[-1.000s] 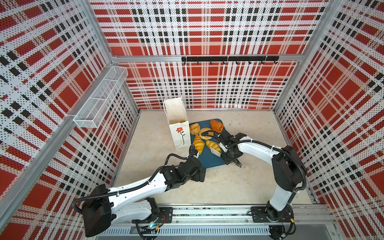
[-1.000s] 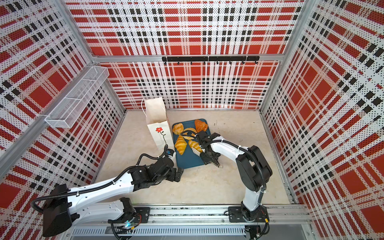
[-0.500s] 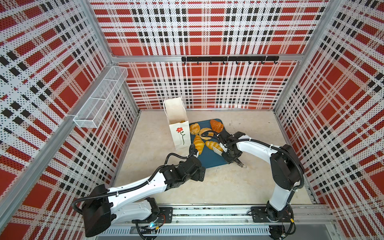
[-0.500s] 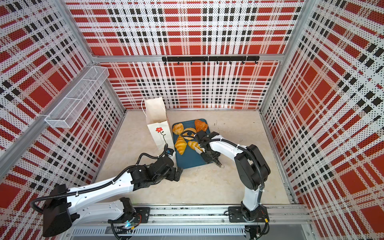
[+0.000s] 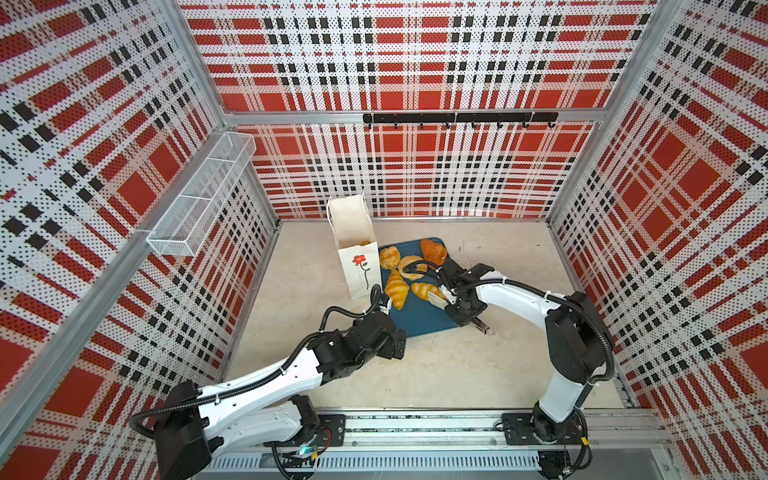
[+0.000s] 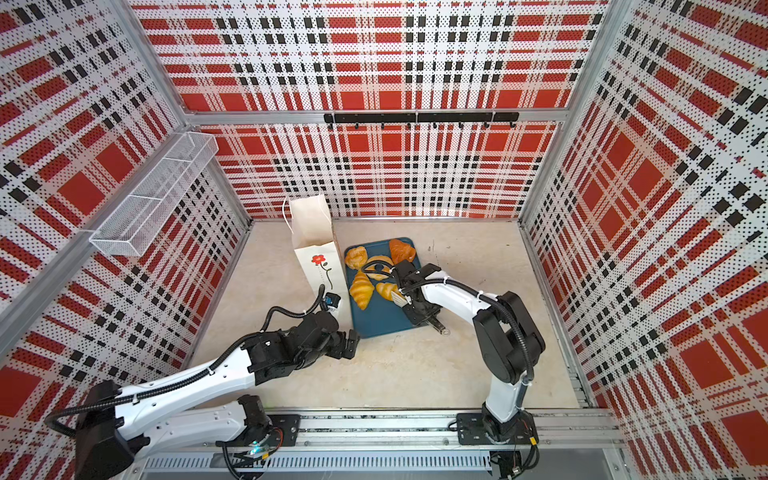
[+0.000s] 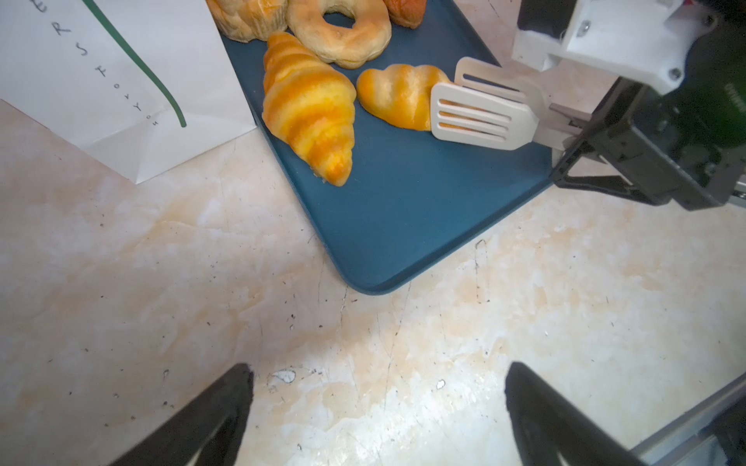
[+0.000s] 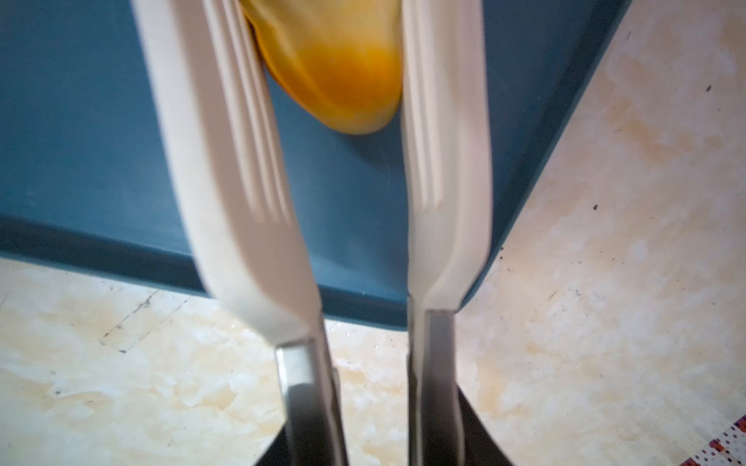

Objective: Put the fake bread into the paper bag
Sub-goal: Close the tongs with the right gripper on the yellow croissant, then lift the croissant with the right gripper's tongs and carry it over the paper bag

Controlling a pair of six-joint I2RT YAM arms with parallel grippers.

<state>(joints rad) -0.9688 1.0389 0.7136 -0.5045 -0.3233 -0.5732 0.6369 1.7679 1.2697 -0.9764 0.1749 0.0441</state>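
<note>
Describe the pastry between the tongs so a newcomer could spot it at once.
Find the blue tray right of the paper bag. Just right of the large croissant lies the small croissant, shorter, paler, and flanked by white slotted tongs.

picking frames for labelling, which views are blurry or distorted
Right wrist view: white tongs blurred, small croissant between them soft. Left wrist view: large croissant and blue tray sharp, left gripper dark and soft-edged. In both top views: sharp, but plaid walls splay from the wide lens.
</note>
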